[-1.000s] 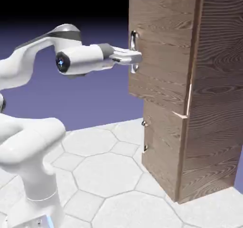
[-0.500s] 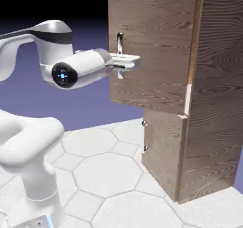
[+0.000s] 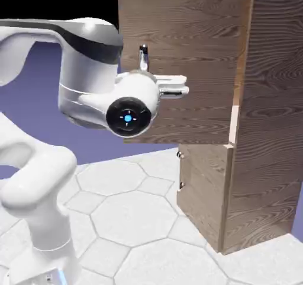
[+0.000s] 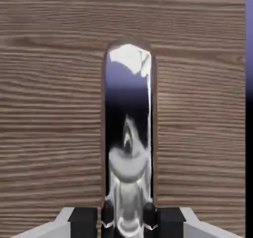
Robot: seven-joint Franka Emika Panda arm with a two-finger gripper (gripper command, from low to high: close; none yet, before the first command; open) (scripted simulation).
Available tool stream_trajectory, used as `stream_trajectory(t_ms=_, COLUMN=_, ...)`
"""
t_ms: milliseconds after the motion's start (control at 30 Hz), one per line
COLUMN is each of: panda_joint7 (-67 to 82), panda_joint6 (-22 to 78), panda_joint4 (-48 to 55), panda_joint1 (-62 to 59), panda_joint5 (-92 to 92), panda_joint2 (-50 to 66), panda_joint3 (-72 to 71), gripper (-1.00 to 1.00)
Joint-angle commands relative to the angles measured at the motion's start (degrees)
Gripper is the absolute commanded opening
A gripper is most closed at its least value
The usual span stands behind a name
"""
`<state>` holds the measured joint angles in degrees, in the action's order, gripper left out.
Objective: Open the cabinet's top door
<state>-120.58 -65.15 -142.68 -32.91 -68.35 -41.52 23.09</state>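
Cabinet (image 3: 269, 118): tall, brown wood grain, at exterior view's right. Top door (image 3: 195, 47): swung open, hinged on side nearer exterior view's right, free edge out past lower door (image 3: 202, 189). Lower door: closed, with small metal fittings (image 3: 180, 154) near edge toward exterior view's left. Bar handle (image 4: 127, 93): silver, vertical, mirror-bright, on top door's face. Gripper (image 4: 127, 223): at bottom of hand view; holds bar handle, fingers drawn in narrow, one along each side.
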Motion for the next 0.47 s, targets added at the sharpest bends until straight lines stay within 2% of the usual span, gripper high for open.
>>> stream_trajectory(t_ms=0, panda_joint7=0.85, panda_joint6=2.04, panda_joint4=1.76, panda_joint1=0.94, panda_joint5=1.04, panda_joint2=2.08, panda_joint3=1.29, gripper=-1.00)
stream_trajectory(t_ms=367, panda_joint7=10.04, panda_joint6=22.90, panda_joint4=21.14, panda_joint1=9.47, panda_joint5=7.84, panda_joint2=23.22, panda_joint3=12.20, gripper=-1.00)
stream_trajectory(t_ms=400, panda_joint7=10.04, panda_joint6=22.90, panda_joint4=21.14, panda_joint1=9.47, panda_joint5=7.84, panda_joint2=23.22, panda_joint3=12.21, gripper=1.00)
stream_trajectory(t_ms=433, panda_joint7=10.04, panda_joint6=22.90, panda_joint4=21.14, panda_joint1=9.47, panda_joint5=7.84, panda_joint2=23.22, panda_joint3=12.21, gripper=1.00)
